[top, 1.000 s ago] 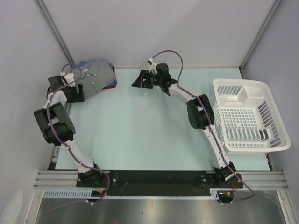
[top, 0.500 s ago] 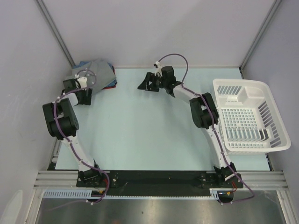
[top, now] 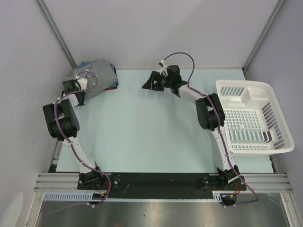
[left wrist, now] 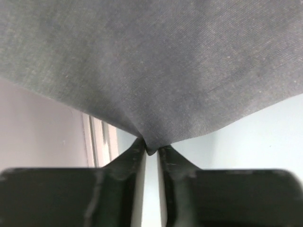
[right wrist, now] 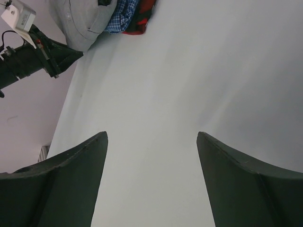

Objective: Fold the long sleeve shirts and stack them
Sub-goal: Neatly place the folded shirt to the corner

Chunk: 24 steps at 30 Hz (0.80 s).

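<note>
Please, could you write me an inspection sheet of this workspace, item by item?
Surface: pale blue table.
Job's things: grey shirt on top of blue shirt and red shirt, far left corner.
Clutter: white basket at the right side.
Grippers: left gripper shut on grey shirt; right gripper open, holding nothing.
Cables: purple cables in loose loops.
Surroundings: plain walls, metal posts.

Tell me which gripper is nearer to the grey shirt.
Left. The left gripper is shut on the edge of the grey shirt; the right gripper hangs open over the table, apart from the shirt, to its right.
</note>
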Each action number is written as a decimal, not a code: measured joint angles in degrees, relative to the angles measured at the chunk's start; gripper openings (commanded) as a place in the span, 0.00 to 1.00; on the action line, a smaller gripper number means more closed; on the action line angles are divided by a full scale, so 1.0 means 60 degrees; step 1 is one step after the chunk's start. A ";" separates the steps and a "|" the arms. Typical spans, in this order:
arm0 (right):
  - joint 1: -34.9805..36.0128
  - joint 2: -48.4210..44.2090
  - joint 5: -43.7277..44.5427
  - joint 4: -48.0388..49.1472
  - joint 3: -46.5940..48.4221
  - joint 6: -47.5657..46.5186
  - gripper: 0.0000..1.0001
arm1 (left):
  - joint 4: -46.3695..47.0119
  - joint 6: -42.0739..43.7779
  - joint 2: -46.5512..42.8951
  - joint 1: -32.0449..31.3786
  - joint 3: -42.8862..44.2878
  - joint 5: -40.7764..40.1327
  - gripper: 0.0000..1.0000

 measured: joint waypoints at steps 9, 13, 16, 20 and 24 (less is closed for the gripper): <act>-0.0033 -0.0018 -0.0109 0.0055 -0.0208 -0.0004 0.80 | -0.0667 0.0521 0.0000 0.0248 0.1086 0.0011 0.00; -0.0051 -0.0036 -0.0131 0.0069 -0.0361 -0.0011 0.80 | -0.1024 0.0765 0.0007 0.0324 0.1628 0.0033 0.00; -0.0069 -0.0062 -0.0135 0.0066 -0.0452 -0.0036 0.80 | -0.1337 0.0991 0.0178 0.0331 0.2350 -0.0011 0.00; -0.0098 -0.0087 -0.0138 0.0066 -0.0466 -0.0073 0.80 | -0.1632 0.1282 0.0758 0.0331 0.3690 -0.0248 0.00; -0.0142 -0.0149 -0.0164 0.0069 -0.0510 -0.0109 0.80 | -0.1902 0.1657 0.1217 0.0339 0.4535 -0.0452 0.03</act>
